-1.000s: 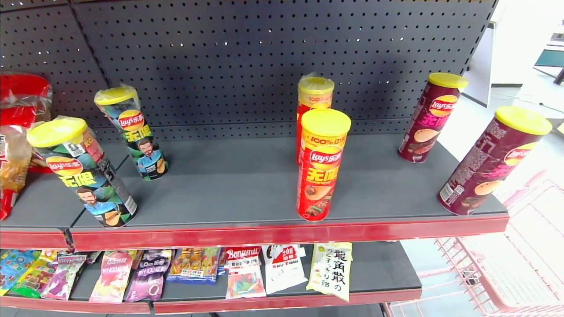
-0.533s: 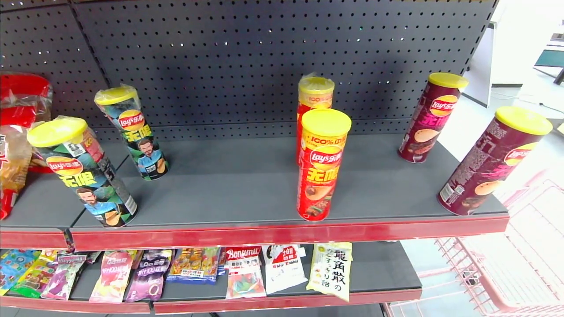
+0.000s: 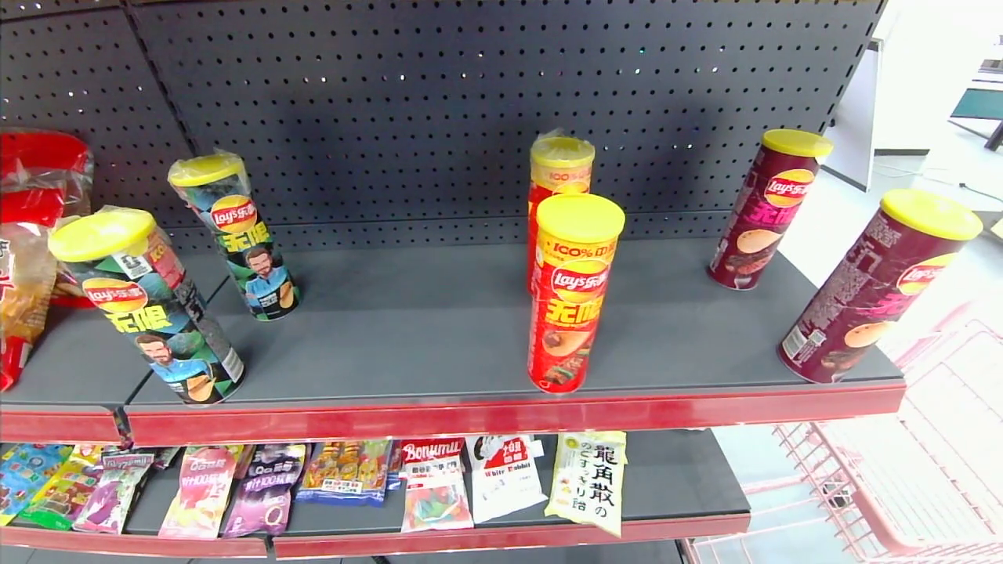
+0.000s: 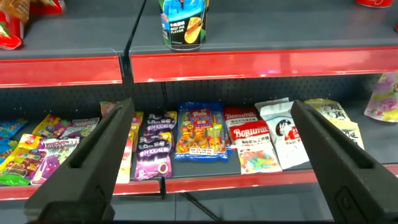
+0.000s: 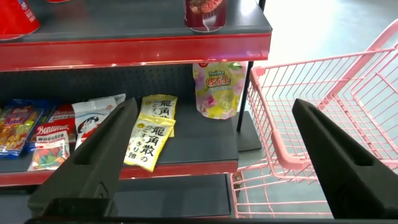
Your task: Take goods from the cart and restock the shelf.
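Right now both grippers are spread wide and empty: my left gripper [image 4: 208, 168] faces the sweet packets [image 4: 200, 132], my right gripper [image 5: 214, 168] is near the pink wire cart [image 5: 323, 124]. The red crisp can [image 3: 574, 291] stands upright at the front edge of the upper shelf [image 3: 407, 329]. A second red can [image 3: 560, 168] stands just behind it, with maroon cans [image 3: 764, 211] to its right and green cans [image 3: 235, 235] to its left. The cart lies below and right of it.

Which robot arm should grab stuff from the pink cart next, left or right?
Probably the right. The right gripper is open and empty, with the pink cart beside it. The left gripper is open too, but it faces candy bags on the lower shelf, farther from the cart.
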